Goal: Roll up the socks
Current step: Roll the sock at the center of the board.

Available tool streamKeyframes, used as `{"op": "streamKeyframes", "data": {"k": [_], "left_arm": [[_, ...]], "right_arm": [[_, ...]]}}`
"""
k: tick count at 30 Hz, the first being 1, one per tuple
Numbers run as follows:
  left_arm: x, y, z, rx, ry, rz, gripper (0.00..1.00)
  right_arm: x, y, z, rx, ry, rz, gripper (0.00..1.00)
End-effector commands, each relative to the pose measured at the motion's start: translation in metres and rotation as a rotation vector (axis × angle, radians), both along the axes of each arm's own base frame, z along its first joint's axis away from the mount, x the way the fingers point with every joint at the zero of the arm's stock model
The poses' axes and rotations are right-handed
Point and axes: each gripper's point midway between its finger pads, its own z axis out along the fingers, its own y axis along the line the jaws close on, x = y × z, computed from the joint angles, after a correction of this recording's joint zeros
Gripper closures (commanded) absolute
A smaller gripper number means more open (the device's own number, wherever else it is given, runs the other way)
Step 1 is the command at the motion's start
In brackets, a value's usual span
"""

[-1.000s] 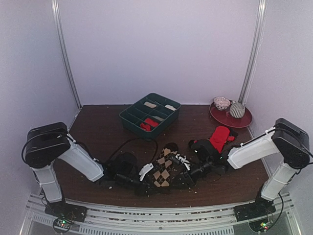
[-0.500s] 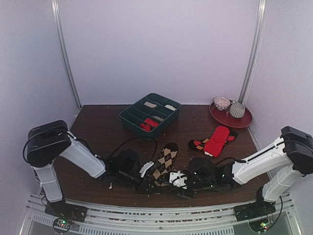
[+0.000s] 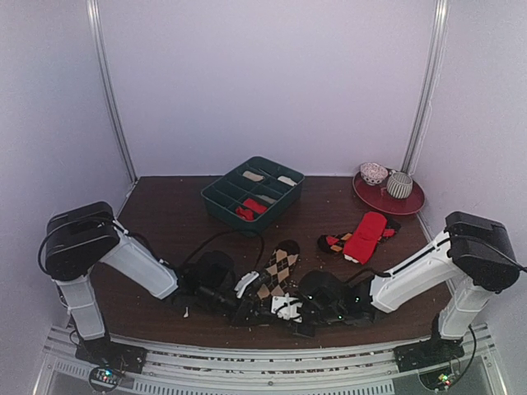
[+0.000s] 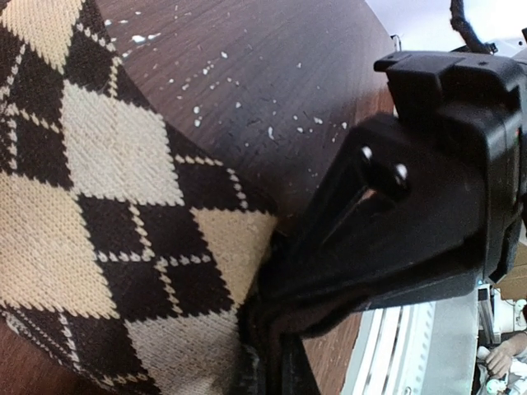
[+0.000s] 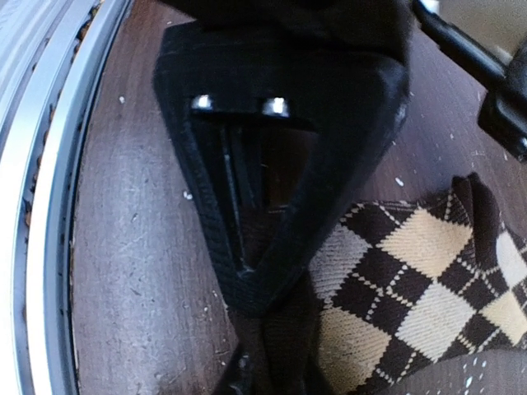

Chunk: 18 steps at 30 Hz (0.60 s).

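A dark brown sock with tan argyle diamonds (image 3: pixel 278 267) lies flat and slanted near the table's front edge. Both grippers meet at its near end. My left gripper (image 3: pixel 254 303) is shut on the sock's dark cuff edge; in the left wrist view the argyle knit (image 4: pixel 107 222) fills the left side and the cuff bunches at the left gripper (image 4: pixel 276 329). My right gripper (image 3: pixel 282 309) comes from the right, its fingers closed to a point on the same dark cuff. In the right wrist view the right gripper (image 5: pixel 259 292) pinches dark fabric beside the diamonds (image 5: pixel 412 280).
A plain red sock (image 3: pixel 366 234) lies on a dark red-marked one (image 3: pixel 333 243) at the right. A green divided tray (image 3: pixel 216 197) holding small items, one of them red, stands at the back. A red plate (image 3: pixel 412 202) with a patterned bowl and a striped pot sits back right. The metal rail (image 5: pixel 41 206) runs close by.
My right arm swung left and toward the front edge, reached the argyle sock's near end and closed its jaws on the cuff. The left gripper kept its hold, barely shifting.
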Motion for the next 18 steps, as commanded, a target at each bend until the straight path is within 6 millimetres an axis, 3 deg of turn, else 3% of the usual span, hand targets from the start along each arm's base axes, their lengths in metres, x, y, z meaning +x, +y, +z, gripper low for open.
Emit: {"op": "streamKeyframes", "data": {"k": [1, 3, 6, 13, 16, 18], "left_arm": [[-0.008, 0.026, -0.024, 0.136, 0.002, -0.014, 0.98], [-0.002, 0.023, -0.01, 0.118, -0.066, -0.024, 0.71], [0.015, 0.021, 0.021, 0.082, -0.222, -0.001, 0.56], [0.039, 0.031, 0.097, -0.108, -0.617, 0.083, 0.43], [0.034, 0.028, 0.107, -0.163, -0.721, 0.044, 0.43], [0.031, 0.024, 0.1, -0.165, -0.725, 0.008, 0.44]], "right_arm": [[0.004, -0.002, -0.013, -0.011, 0.103, -0.081, 0.95], [0.001, -0.003, -0.013, 0.013, 0.201, -0.096, 0.96], [-0.01, -0.005, -0.014, 0.052, 0.445, -0.11, 0.97], [-0.048, -0.025, -0.046, -0.028, 0.914, -0.195, 0.97], [-0.058, -0.035, -0.061, -0.089, 1.043, -0.269, 0.97], [-0.062, -0.04, -0.066, -0.117, 1.079, -0.295, 0.97]]}}
